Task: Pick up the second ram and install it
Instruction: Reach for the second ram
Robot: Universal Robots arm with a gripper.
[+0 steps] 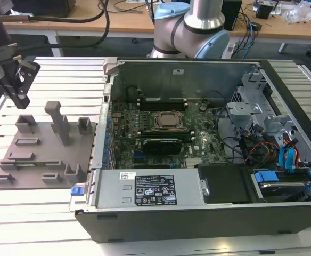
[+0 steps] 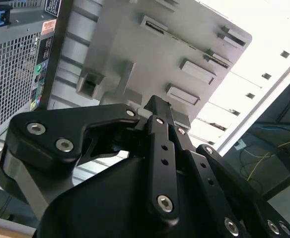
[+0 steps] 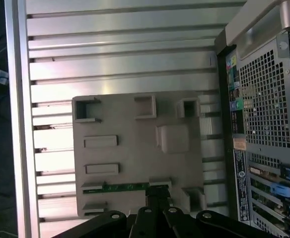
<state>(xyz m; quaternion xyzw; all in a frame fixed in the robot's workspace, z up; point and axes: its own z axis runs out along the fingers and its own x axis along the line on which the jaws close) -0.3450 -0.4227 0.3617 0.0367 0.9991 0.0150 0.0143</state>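
Note:
The second ram (image 3: 120, 187) is a thin dark-green stick lying in a slot of the grey holder plate (image 3: 130, 148). In the first wrist view my gripper (image 3: 158, 192) hangs above the plate, its black fingertips together close to one end of the stick and holding nothing. In the exterior view the gripper (image 1: 21, 97) hovers over the far end of the holder plate (image 1: 38, 160), at that view's left. The second wrist view looks past the black fingers (image 2: 157, 106) at the plate (image 2: 184, 44). The open computer case (image 1: 198, 213) stands to the exterior view's right of the plate.
Inside the case lie the motherboard with the processor socket (image 1: 169, 121), a black-shrouded card (image 1: 163, 143) and cables (image 1: 262, 149) at the exterior view's right. Tall grey holder blocks (image 1: 57, 120) rise from the plate. The ribbed metal table (image 1: 65, 69) surrounds everything.

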